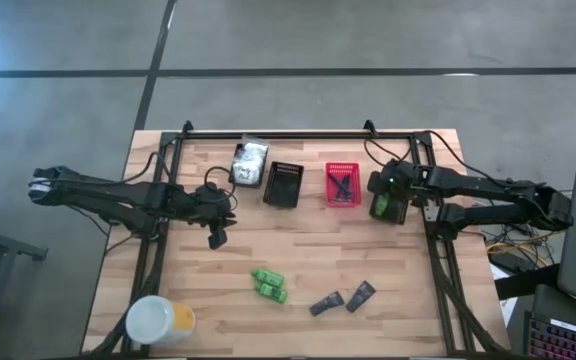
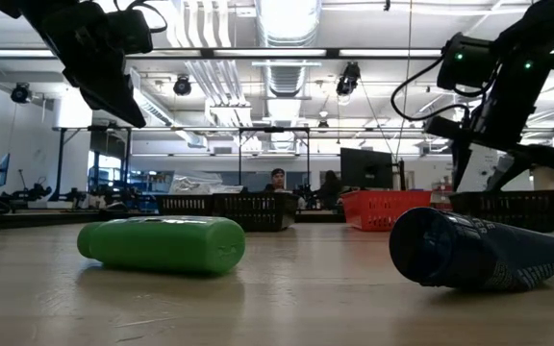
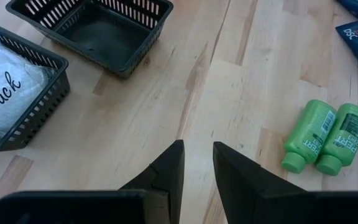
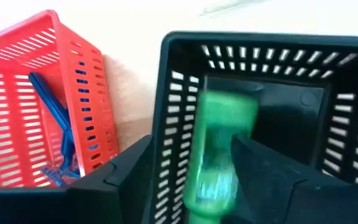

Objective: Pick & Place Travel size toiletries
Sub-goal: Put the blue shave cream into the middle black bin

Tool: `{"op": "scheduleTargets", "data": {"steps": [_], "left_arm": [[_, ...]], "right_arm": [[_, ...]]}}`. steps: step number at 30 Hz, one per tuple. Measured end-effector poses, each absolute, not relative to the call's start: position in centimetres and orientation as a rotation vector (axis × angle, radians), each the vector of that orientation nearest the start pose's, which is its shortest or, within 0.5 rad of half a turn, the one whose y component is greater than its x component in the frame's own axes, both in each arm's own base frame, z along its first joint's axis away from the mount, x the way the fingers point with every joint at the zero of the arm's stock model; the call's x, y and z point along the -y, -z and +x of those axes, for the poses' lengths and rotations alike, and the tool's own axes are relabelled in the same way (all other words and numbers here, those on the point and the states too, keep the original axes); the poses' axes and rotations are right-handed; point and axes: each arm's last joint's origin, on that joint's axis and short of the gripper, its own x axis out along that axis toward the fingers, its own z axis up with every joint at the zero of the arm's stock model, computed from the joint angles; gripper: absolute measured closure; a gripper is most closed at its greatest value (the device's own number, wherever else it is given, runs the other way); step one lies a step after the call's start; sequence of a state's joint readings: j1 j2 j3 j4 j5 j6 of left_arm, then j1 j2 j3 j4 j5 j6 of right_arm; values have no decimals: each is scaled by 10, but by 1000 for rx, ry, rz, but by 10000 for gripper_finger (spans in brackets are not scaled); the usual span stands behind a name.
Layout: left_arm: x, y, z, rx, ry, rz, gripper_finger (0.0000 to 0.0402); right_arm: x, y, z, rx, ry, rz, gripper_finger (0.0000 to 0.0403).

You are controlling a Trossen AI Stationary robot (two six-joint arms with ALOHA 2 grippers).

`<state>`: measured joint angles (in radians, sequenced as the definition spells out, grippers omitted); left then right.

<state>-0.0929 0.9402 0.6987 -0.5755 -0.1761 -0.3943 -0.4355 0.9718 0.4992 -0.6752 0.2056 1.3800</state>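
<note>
Overhead, you have the red basket (image 1: 343,184) as your landmark: razors lie in it, the right tool (image 1: 388,200) hangs over a black basket (image 1: 392,205) just beside it, and two green bottles (image 1: 268,285) and two dark sachets (image 1: 343,298) remain on the table (image 1: 298,240) well below it. Your left tool (image 3: 197,165), nearly closed and empty, hovers near those bottles. At your right wrist, a green bottle (image 4: 219,155) sits between parted fingers; whether it is gripped or released, you cannot tell.

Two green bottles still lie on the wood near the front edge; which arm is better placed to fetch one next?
Left. The left gripper hangs open and empty, nearer the two green plastic bottles. The right gripper is over the far-right black slotted basket, a green bottle between its fingers.
</note>
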Motion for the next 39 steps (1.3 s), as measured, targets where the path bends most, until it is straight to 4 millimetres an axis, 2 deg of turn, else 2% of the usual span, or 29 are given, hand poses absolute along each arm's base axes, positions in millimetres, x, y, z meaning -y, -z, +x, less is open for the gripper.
{"op": "scheduleTargets", "data": {"steps": [5, 10, 14, 19, 23, 29, 33, 36, 39], "left_arm": [[12, -246, 182, -781, -236, -262, 312], [12, -246, 182, -782, -234, -263, 312], [12, -246, 182, -782, -234, -264, 312], [12, -246, 182, -782, -234, -264, 312], [12, -246, 182, -782, -234, -265, 312], [12, -246, 182, -782, -234, -265, 312], [12, -246, 182, -782, -235, -268, 312], [12, -246, 182, -782, -236, -271, 312], [12, -246, 182, -782, -236, -271, 312]], "right_arm": [[71, -177, 139, -576, 1280, 1297, 177], [69, -190, 147, -588, 1196, 1247, 169], [62, -206, 162, -585, 1057, 1168, 164], [40, -219, 189, -646, 749, 1056, 158], [21, -219, 203, -790, 556, 897, 163], [-7, -223, 230, -809, 433, 927, 186], [-17, -226, 247, -830, 408, 907, 202], [-22, -220, 255, -879, 407, 896, 212], [-27, -209, 261, -991, 335, 987, 219]]}}
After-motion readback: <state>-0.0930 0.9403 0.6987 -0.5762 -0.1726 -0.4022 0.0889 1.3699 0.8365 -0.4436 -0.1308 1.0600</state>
